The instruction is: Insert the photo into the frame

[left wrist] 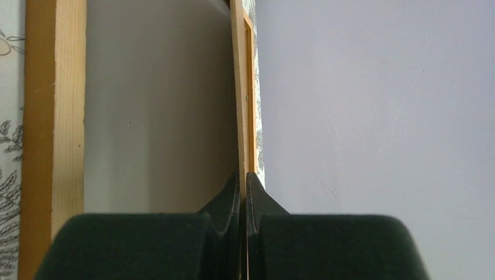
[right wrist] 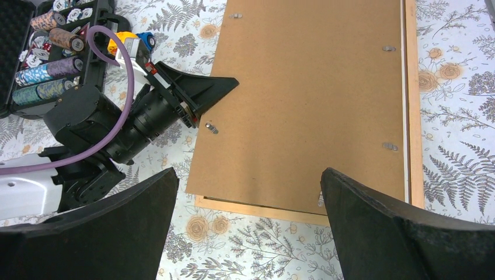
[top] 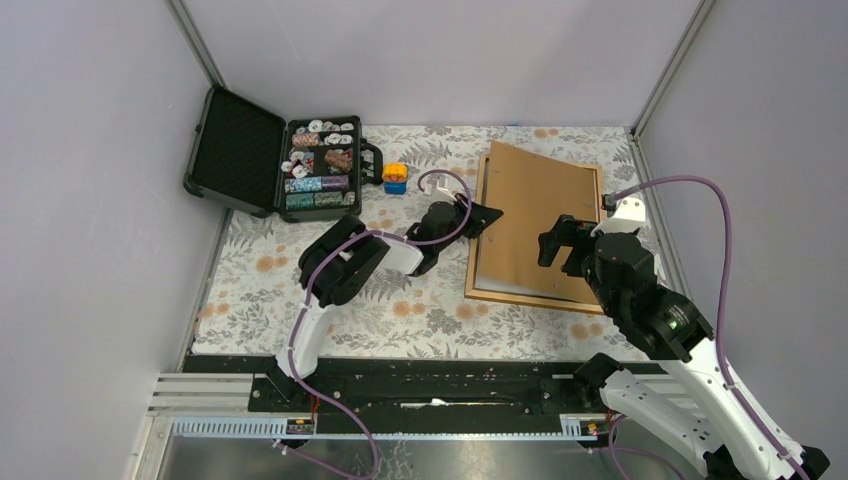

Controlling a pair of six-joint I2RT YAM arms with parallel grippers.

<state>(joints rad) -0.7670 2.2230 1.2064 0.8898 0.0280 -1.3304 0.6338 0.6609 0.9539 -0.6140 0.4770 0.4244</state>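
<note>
Brown backing board (right wrist: 309, 99) is pinched at its edge inside the left gripper (left wrist: 243, 184), jaws clenched; the right gripper (right wrist: 248, 178) hangs above it, jaws released wide, over the frame (right wrist: 412, 116).

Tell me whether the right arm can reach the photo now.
Probably not: the backing board, pinched by the left gripper, covers the photo under the open right gripper; only a white sliver shows from above.
</note>
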